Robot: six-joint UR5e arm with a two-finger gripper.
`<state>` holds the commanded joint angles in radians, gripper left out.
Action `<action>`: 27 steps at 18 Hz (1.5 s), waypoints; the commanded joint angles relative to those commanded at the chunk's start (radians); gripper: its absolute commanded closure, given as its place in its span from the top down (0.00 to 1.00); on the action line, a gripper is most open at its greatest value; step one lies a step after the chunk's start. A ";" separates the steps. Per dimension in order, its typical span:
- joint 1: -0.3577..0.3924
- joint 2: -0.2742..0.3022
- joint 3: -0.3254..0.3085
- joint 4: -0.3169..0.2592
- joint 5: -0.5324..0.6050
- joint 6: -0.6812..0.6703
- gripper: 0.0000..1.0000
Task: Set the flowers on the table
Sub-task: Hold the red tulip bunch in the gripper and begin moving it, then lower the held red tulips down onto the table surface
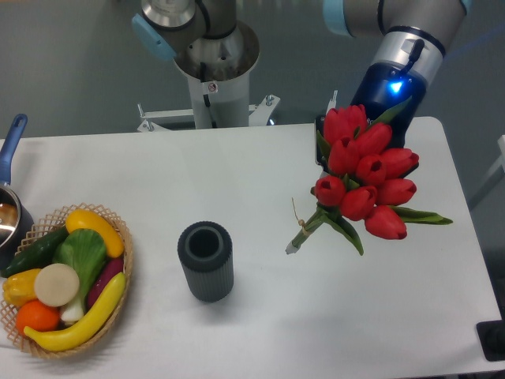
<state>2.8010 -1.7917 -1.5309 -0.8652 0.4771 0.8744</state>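
Note:
The flowers (364, 178), a bunch of red tulips with green leaves, hang tilted over the right side of the white table (260, 166). The heads are up and to the right. The tied pale stems (300, 235) point down-left, and their tip is well above the tabletop. My gripper (325, 144) comes in from the upper right behind the tulip heads. Only a dark edge of it shows at the bunch's upper left, and the fingers are mostly hidden. It appears shut on the bunch among the heads and leaves.
A dark grey ribbed vase (206, 260) stands upright left of the stems. A wicker basket (124, 272) of fruit and vegetables sits at the front left, with a blue-handled pot (9, 207) behind it. The arm's base (213, 59) stands at the back edge.

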 joint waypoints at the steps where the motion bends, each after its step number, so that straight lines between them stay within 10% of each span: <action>1: -0.002 0.000 -0.003 0.000 0.000 0.002 0.34; 16: -0.014 0.054 -0.038 0.008 0.237 0.020 0.34; 27: -0.169 0.051 -0.097 -0.002 0.794 0.161 0.34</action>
<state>2.6325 -1.7410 -1.6274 -0.8667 1.2712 1.0350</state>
